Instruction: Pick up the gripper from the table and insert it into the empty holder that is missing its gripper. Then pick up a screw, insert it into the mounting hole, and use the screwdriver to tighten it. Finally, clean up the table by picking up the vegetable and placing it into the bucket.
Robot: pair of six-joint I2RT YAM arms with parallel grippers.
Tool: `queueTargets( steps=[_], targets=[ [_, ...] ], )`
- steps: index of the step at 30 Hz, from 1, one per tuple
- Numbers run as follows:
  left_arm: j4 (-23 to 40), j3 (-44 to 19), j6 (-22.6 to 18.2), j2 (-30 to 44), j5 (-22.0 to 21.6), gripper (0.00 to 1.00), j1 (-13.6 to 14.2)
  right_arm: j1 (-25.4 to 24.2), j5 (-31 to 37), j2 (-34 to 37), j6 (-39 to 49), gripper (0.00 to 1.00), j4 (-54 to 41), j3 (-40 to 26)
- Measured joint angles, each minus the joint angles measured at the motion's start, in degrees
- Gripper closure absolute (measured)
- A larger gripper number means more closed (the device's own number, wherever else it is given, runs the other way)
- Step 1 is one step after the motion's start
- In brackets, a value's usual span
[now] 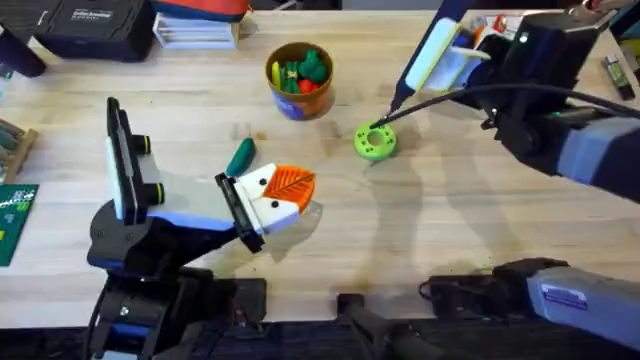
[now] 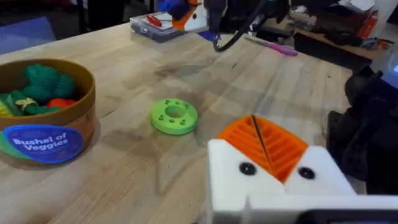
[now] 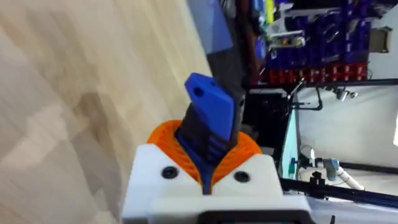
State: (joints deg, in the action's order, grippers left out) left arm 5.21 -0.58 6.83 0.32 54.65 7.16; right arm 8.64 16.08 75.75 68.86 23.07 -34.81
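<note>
My left gripper (image 1: 283,190) is held still above the table, shut, with nothing between its pads. Both of its white holders (image 2: 273,186) carry orange ridged grippers (image 2: 267,140), each with a black screw head below. My right gripper (image 1: 462,50) is raised at the back right, shut on the blue screwdriver (image 1: 420,65), which is also gripped between the orange pads (image 3: 208,124). Its thin tip slants down toward the green disc (image 1: 375,142) without touching it. A dark-green vegetable (image 1: 241,157) lies on the table beside the left gripper. The blue, yellow-rimmed bucket (image 1: 298,80) stands behind, holding toy vegetables.
The bright-green round disc with a hole (image 2: 174,116) lies right of the bucket (image 2: 43,124). A clear box and a pink pen (image 2: 273,46) lie at the far edge. A green circuit board (image 1: 12,215) sits at the left edge. Boxes line the back.
</note>
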Motion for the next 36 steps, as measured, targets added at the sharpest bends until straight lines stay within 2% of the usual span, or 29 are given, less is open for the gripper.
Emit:
queueTargets(
  steps=[8,18,21,25,28,30,32,36],
  targets=[
    [0.02,0.0,0.0,0.0,0.0,0.996,0.0,-3.15,0.7,9.03,6.64,0.976,-1.96,0.0],
    [0.02,0.0,0.0,0.0,0.0,0.996,0.0,-3.26,1.11,15.83,8.95,0.957,-3.26,0.0],
    [0.0,0.0,0.0,-0.02,0.0,0.996,0.0,-3.26,1.29,15.97,7.32,0.822,-2.96,0.0],
    [0.0,0.0,0.0,0.0,0.0,0.996,0.0,-3.21,1.7,15.76,3.5,0.45,-1.99,-0.22],
    [0.0,0.0,0.0,0.0,0.0,0.996,0.0,-3.21,2.16,15.72,-0.24,0.277,-1.57,-0.66],
    [0.02,0.0,0.0,-0.02,0.0,0.996,0.0,-3.23,3.03,15.24,-2.48,0.048,-0.98,-0.91],
    [0.01,0.0,0.0,-0.01,0.0,0.996,0.0,-3.43,2.98,14.58,-5.73,0.012,-1.63,-1.14],
    [0.0,0.0,0.0,-0.01,0.0,0.996,0.0,-3.47,3.0,13.59,-11.36,0.008,-2.72,-1.06]
  ],
)
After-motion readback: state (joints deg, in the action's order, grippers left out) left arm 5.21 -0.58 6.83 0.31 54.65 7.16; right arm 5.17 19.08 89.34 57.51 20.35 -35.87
